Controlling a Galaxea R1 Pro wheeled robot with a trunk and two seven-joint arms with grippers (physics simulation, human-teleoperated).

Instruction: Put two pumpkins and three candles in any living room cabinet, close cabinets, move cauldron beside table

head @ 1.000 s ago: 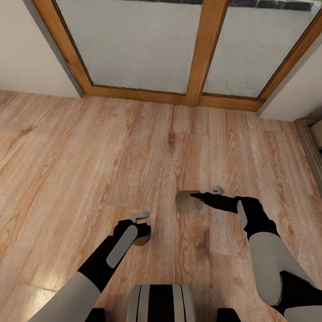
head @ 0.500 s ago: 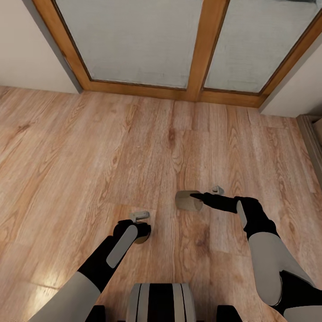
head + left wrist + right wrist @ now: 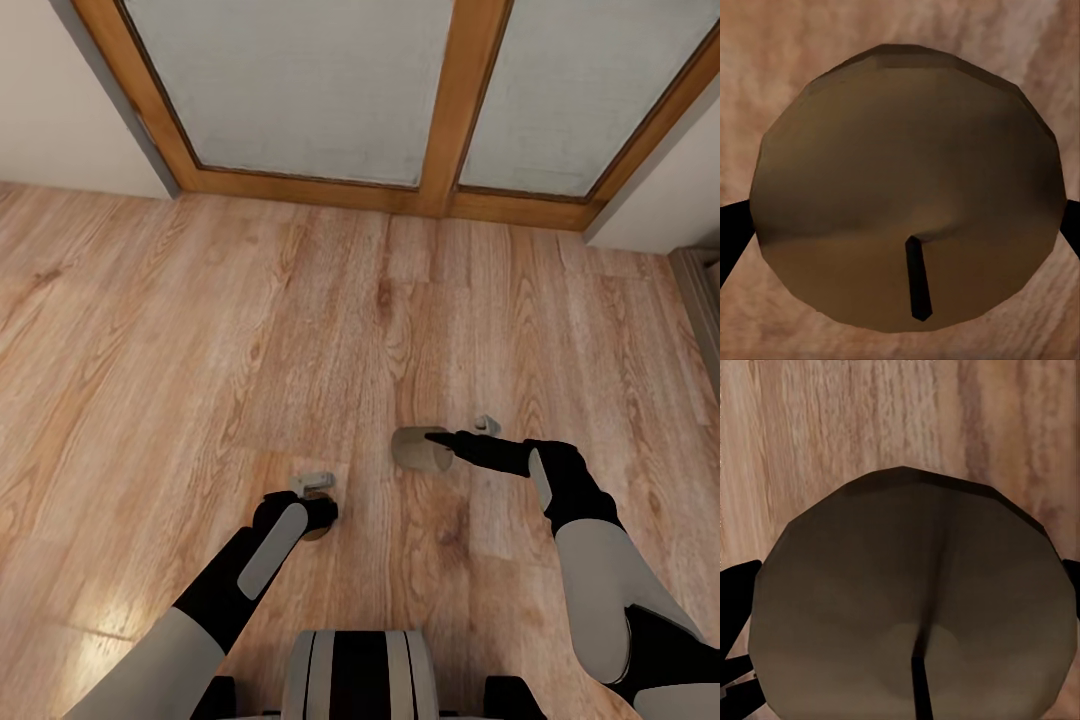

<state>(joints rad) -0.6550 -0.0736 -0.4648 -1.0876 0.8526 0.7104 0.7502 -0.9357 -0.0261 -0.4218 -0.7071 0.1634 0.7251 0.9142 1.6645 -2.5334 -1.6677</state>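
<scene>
Seen from the robot's head, both arms reach forward over a light wooden plank floor [image 3: 200,330]. The right gripper [image 3: 437,444], at about 4 o'clock from the centre of the view, grasps a pale grey-cream candle [image 3: 418,448] lying on its side, its round end facing toward 9 o'clock. The left gripper [image 3: 318,520], near 7 o'clock, points down and is clenched around a second candle [image 3: 318,536], which is mostly hidden beneath the hand. In the left wrist view that second candle [image 3: 907,187] appears end-on as a brownish disc with a short dark wick, a black finger [image 3: 733,236] touching each side. The right wrist view shows the first candle [image 3: 915,600] the same way, black fingers [image 3: 736,607] pressed against its edges. At 12 o'clock, beyond the floor, stands a wood-framed glass door [image 3: 440,100] between pale walls [image 3: 60,120].
</scene>
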